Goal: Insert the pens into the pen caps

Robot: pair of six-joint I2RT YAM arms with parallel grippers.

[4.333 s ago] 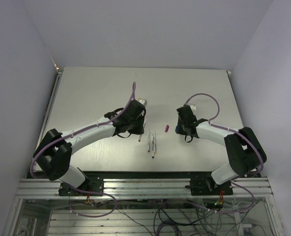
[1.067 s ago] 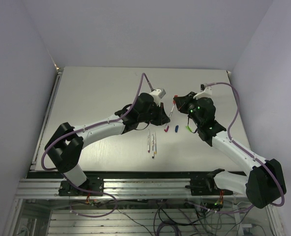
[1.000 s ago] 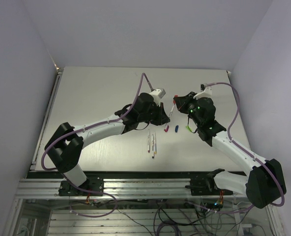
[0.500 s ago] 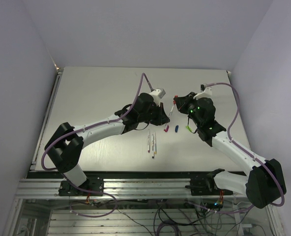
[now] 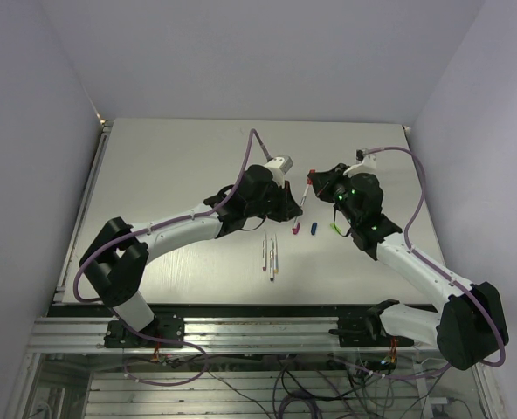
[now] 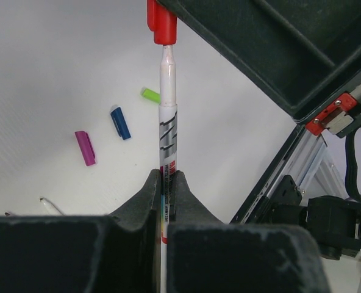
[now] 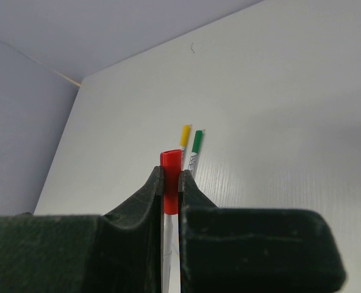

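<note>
Two grippers are brought close together above the pale grey table (image 5: pixel 154 157), slightly right of centre in the top view. A thin whitish-grey marker pen (image 6: pixel 167 116) with grey and red printing is clamped between the jaws of the left gripper (image 6: pixel 167 180), which are closed tight on its lower barrel. The pen is held upright in the left wrist view, running from the bottom centre towards the top of the frame. A short red plastic cap (image 6: pixel 161 24) is seen at the top edge of that view, and its open end is met by the pen's narrow nose. How deep the tip sits inside cannot be told. The red cap is pinched between the jaws of the right gripper (image 7: pixel 170 177), at the lower centre of the right wrist view, with its top standing just proud of the fingertips.

Three loose caps are laid on the table to the left of the held pen in the left wrist view: a stubby light green cap (image 6: pixel 150 94), a stubby blue cap (image 6: pixel 120 122) and a stubby purple cap (image 6: pixel 85 148), each apart from the others. In the top view they are lined up in a row just below the grippers. A whitish pen with a yellow end (image 7: pixel 185 134) and a whitish pen with a green end (image 7: pixel 196 141) are laid side by side on the table, above the red cap in the right wrist view.
</note>
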